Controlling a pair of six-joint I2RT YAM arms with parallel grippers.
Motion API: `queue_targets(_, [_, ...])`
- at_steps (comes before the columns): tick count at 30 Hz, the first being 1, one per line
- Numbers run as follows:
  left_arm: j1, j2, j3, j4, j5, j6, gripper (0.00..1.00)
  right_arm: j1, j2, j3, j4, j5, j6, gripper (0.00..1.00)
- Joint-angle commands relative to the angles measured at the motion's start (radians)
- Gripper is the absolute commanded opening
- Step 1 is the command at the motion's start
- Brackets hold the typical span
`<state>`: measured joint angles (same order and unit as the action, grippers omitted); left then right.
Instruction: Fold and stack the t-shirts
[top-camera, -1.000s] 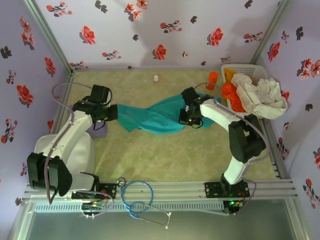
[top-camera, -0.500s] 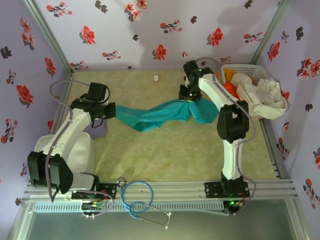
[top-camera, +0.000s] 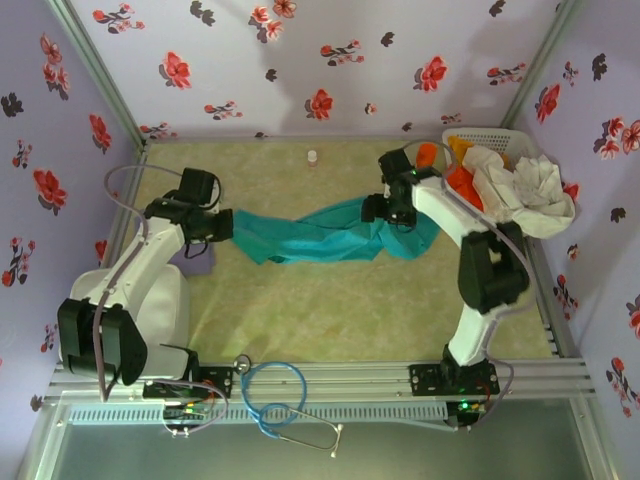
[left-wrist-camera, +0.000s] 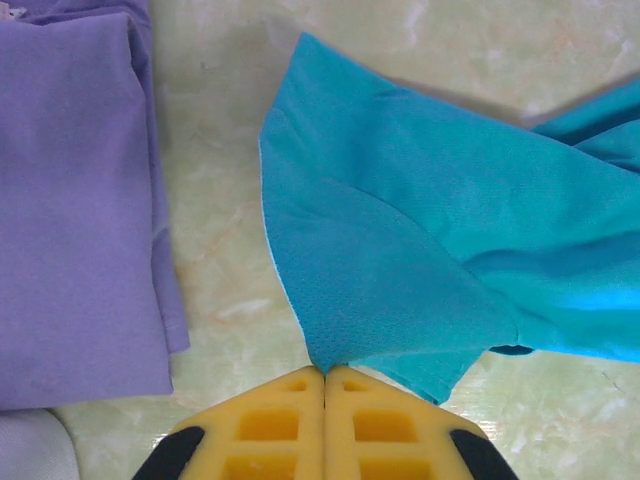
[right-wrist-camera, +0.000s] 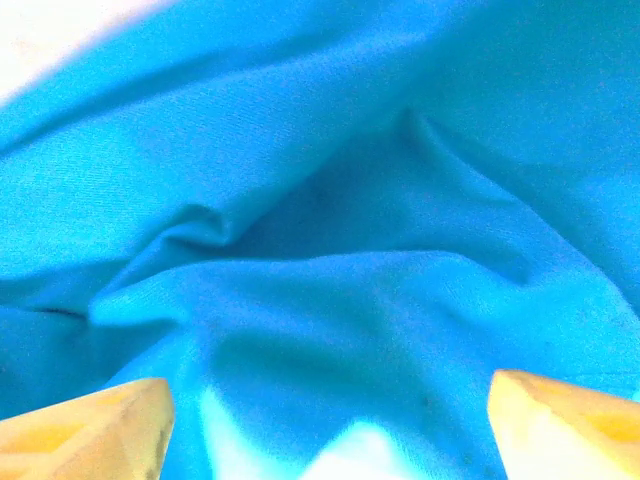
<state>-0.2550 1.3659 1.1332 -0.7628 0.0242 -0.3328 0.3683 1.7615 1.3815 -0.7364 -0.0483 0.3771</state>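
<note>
A teal-green t-shirt (top-camera: 320, 238) lies stretched and twisted across the middle of the table. My left gripper (top-camera: 226, 226) is shut on its left corner; in the left wrist view the yellow pads (left-wrist-camera: 290, 420) pinch the teal cloth (left-wrist-camera: 400, 230) where they meet. My right gripper (top-camera: 385, 210) stands open just over the shirt's bunched right end, yellow fingertips (right-wrist-camera: 85, 430) wide apart above loose teal folds (right-wrist-camera: 330, 250). A folded dusty purple t-shirt (left-wrist-camera: 70, 200) lies flat left of the teal one. Orange (top-camera: 462, 188) and off-white (top-camera: 520, 192) t-shirts hang out of the basket.
A white lattice basket (top-camera: 500, 136) stands at the back right with a small orange cup (top-camera: 426, 155) beside it. A small white bottle (top-camera: 312, 157) stands near the back wall. A blue stethoscope (top-camera: 285, 395) lies on the front rail.
The right gripper carried the teal shirt's right end toward the back, moved slightly to the right and opened, letting the cloth drop. The left gripper stayed shut on its corner.
</note>
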Motion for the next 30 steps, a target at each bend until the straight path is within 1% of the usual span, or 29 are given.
queue_targets(1, [0.006, 0.021, 0.026, 0.016, 0.03, 0.0, 0.0, 0.02, -0.081, -0.144, 0.16, 0.049, 0.018, 0.77])
queue_targets(5, [0.006, 0.027, 0.036, 0.013, 0.037, 0.002, 0.0, 0.046, -0.152, -0.288, 0.221, 0.049, 0.059, 0.69])
queue_targets(6, [0.006, 0.026, 0.037, 0.009, 0.037, 0.003, 0.0, 0.049, -0.174, -0.328, 0.247, 0.039, 0.078, 0.65])
queue_targets(9, [0.006, 0.022, 0.032, 0.013, 0.037, 0.0, 0.0, 0.058, -0.203, -0.422, 0.346, -0.046, 0.117, 0.57])
queue_targets(13, [0.006, 0.029, 0.031, 0.017, 0.038, -0.006, 0.0, 0.066, -0.132, -0.428, 0.361, -0.051, 0.161, 0.42])
queue_targets(15, [0.006, 0.03, 0.033, 0.016, 0.042, -0.008, 0.0, 0.067, -0.102, -0.419, 0.369, -0.056, 0.187, 0.38])
queue_targets(17, [0.005, 0.027, 0.032, 0.014, 0.043, -0.006, 0.0, 0.07, -0.102, -0.439, 0.415, -0.073, 0.216, 0.38])
queue_targets(19, [0.005, 0.021, 0.028, 0.011, 0.042, -0.003, 0.0, 0.072, -0.094, -0.451, 0.455, -0.085, 0.234, 0.41])
queue_targets(22, [0.006, 0.02, 0.022, 0.018, 0.041, -0.008, 0.0, 0.072, -0.052, -0.413, 0.432, -0.076, 0.241, 0.41])
queue_targets(25, [0.005, 0.024, 0.023, 0.016, 0.04, -0.011, 0.0, 0.073, -0.023, -0.397, 0.443, -0.105, 0.256, 0.4])
queue_targets(30, [0.005, 0.022, 0.019, 0.02, 0.04, -0.012, 0.0, 0.077, 0.001, -0.405, 0.449, -0.107, 0.272, 0.36])
